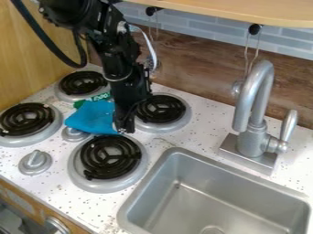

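The black gripper (125, 122) hangs down between the burners, low over the stove top, just above the upper edge of the front right burner. Directly left of it a blue cloth (92, 117) lies bunched among the burners, partly over a stove knob, its right side meeting or passing behind the gripper. A green item with white marks (101, 97) shows behind the cloth, partly hidden by the arm.
Four black coil burners surround the cloth, the nearest being the front right one (110, 156). Another knob (35, 162) sits at front left. A metal sink (173, 182) is at lower right, with a tall grey faucet (254, 109) behind it.
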Controlling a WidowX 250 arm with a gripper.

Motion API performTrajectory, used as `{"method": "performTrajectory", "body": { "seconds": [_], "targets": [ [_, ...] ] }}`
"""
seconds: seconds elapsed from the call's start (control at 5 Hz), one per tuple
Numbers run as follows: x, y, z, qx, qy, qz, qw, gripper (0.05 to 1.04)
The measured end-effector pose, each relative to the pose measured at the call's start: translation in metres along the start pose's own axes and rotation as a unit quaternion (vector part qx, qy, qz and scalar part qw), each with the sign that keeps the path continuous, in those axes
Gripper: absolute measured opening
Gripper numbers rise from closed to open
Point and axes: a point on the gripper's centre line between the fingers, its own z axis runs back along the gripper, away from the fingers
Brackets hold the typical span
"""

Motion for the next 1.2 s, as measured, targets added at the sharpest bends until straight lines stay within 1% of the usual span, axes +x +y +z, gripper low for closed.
{"method": "performTrajectory", "body": {
  "seconds": [0.2,0.4,0.6,0.8,1.0,1.2],
  "targets": [
    [-0.019,0.009,0.002,0.003,0.009,0.026,0.9996,0.615],
    [-0.043,0.014,0.003,0.0,0.02,0.064,0.9978,0.615],
    [-0.064,0.023,0.008,0.002,0.025,0.101,0.9946,0.615],
    [-0.086,0.034,0.007,0.0,0.027,0.141,0.9897,0.615],
    [-0.098,0.043,-0.003,-0.016,0.036,0.153,0.9874,0.615],
    [-0.111,0.045,-0.012,-0.03,0.061,0.161,0.9846,0.615]
  ]
}}
